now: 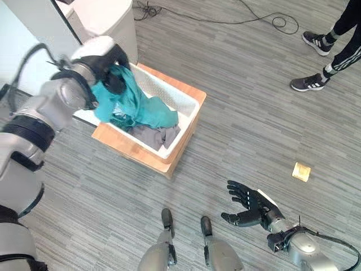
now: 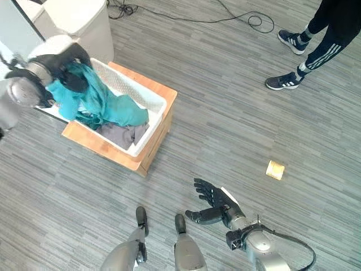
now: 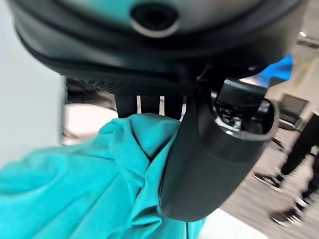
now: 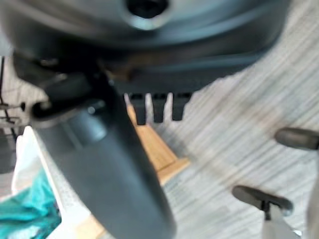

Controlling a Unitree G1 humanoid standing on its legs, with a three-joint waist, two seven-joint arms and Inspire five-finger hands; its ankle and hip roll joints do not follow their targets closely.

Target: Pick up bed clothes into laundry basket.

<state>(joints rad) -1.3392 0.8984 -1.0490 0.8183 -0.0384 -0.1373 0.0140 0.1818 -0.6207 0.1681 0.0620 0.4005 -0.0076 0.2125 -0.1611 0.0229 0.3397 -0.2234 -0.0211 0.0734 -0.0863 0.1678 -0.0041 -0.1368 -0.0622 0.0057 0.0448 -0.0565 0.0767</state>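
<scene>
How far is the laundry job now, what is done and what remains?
A grey garment already lies in the basket. The left hand grips a teal cloth that hangs into the basket; releasing it remains. The right hand is open, away over the floor.

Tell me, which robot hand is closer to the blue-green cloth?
Left. The left hand is gripping the blue-green cloth right over the basket. The right hand hangs open above the floor, far from it.

A grey plank floor [image 1: 242, 113] is seen. A white basket [image 1: 186, 104] in a wooden frame [image 1: 175, 158] is set on it; a small yellow square [image 1: 302, 171] lies well apart from the basket.
</scene>
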